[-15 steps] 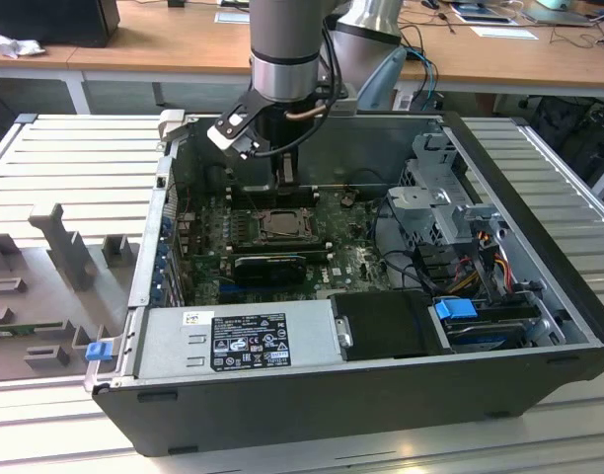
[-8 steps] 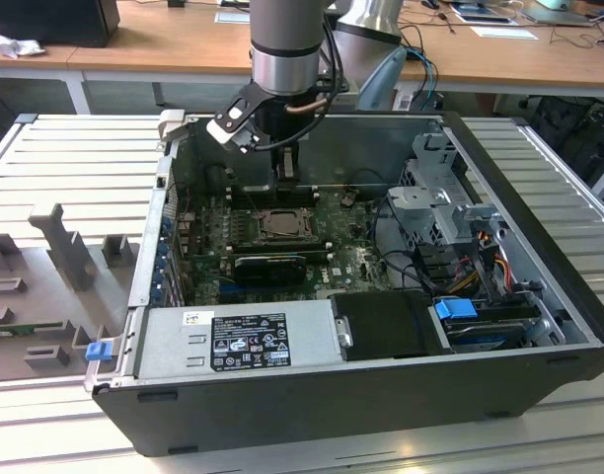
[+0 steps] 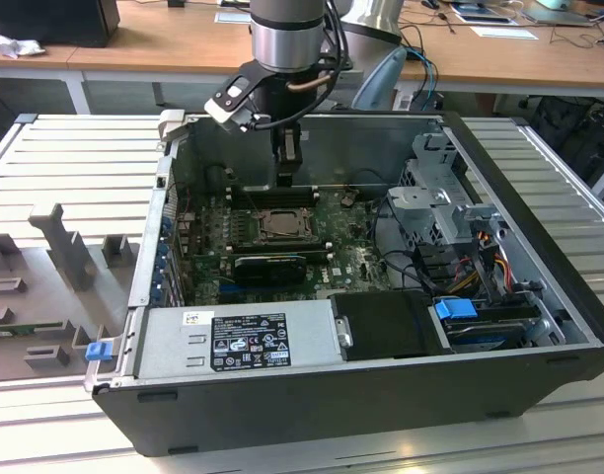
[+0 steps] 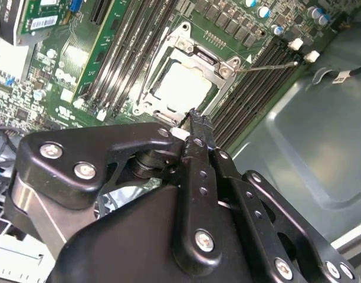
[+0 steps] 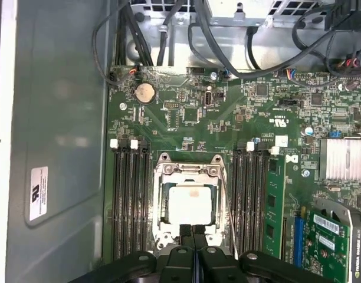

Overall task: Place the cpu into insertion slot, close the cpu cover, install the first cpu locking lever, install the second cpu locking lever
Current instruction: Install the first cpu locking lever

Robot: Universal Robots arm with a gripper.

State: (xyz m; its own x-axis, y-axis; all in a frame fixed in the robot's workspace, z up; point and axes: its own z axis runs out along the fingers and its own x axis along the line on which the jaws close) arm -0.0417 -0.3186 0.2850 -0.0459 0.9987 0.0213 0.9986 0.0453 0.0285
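Observation:
The cpu lies flat in the insertion slot, its pale face showing through the cut-out of the cpu cover, which lies down over it. The second wrist view shows the same cpu under the cover frame. A thin wire locking lever slants away from one corner of the socket; it also shows as a lever beside the socket. My gripper is shut with nothing in it, its tips just over the socket's edge. In the exterior view the gripper hangs above the socket.
Black memory slots flank the socket on both sides. A long black card sits in front of it, the grey power supply nearer still. Cables and a drive cage are at the exterior view's right. Case walls enclose everything.

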